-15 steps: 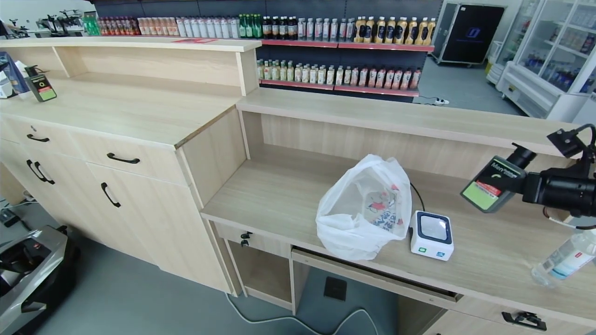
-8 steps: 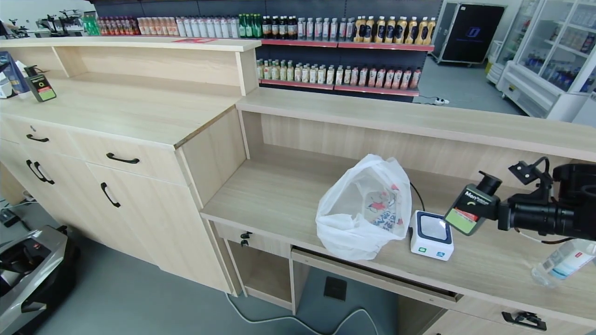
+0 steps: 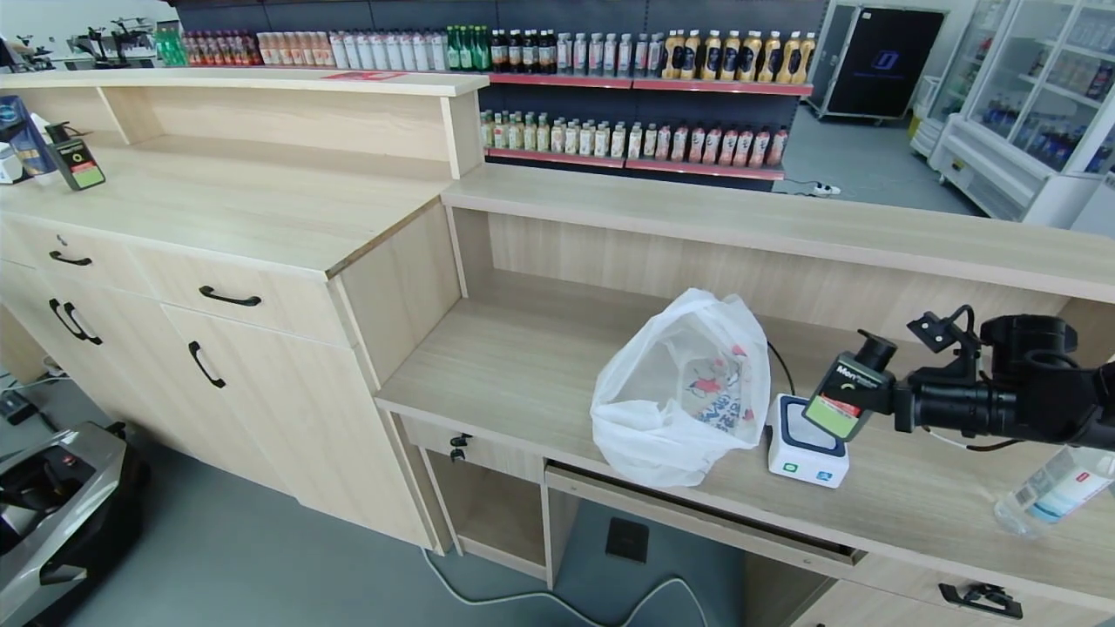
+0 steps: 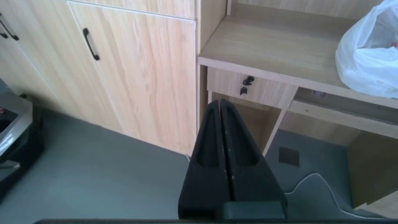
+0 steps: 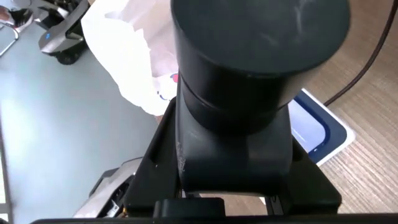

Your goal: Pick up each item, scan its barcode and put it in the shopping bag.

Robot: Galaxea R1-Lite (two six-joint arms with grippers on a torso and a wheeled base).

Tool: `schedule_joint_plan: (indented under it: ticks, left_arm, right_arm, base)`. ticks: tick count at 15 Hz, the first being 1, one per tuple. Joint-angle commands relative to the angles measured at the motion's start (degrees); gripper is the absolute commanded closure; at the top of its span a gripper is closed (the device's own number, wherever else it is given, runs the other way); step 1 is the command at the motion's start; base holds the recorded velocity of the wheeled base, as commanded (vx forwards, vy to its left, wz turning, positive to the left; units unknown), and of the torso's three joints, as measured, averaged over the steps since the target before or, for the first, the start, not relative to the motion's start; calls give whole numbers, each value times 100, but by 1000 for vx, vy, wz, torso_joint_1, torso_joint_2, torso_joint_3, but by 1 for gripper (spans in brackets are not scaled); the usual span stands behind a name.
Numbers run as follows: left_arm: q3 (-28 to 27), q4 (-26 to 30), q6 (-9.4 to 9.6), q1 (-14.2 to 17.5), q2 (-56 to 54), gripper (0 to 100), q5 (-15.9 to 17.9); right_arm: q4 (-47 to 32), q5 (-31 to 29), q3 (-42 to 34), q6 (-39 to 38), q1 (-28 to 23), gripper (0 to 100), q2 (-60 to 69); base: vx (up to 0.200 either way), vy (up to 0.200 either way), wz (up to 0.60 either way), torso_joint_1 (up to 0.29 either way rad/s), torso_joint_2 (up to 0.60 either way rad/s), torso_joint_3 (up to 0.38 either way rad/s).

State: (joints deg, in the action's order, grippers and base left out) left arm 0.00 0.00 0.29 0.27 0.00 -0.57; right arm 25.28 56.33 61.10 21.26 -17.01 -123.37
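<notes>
Lower right, a water bottle waits on the surface. Right jaws clamp a dark bottle over the scanner, centre right, beside the shopping bag. The scan looks under way and bagging is not yet done. Left jaws are together.

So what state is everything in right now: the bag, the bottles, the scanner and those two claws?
dark bottle: held tilted in the air above the scanner.
right gripper: shut on the dark bottle.
left gripper: shut, empty.
shopping bag: standing on the counter.
scanner: flat on the counter, window up.
clear bottle: standing upright on the counter.
</notes>
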Motion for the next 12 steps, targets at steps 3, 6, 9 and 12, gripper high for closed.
schedule_joint_plan:
  ticks: [3, 6, 9, 12]
  left_arm:
    - [0, 0, -3, 0, 0, 100, -4]
    - [0, 0, -3, 0, 0, 100, -4]
    - [0, 0, -3, 0, 0, 100, -4]
    - [0, 0, -3, 0, 0, 100, -4]
  right_arm:
    - [3, -52, 289, 10, 127, 100, -346]
    - [12, -61, 350, 45, 127, 100, -460]
    - [12, -149, 543, 45, 154, 100, -609]
    - [47, -158, 649, 45, 206, 100, -724]
  base:
    - [0, 0, 0, 0, 0, 0]
    - [0, 0, 0, 0, 0, 0]
    - [0, 0, 0, 0, 0, 0]
    - [0, 0, 0, 0, 0, 0]
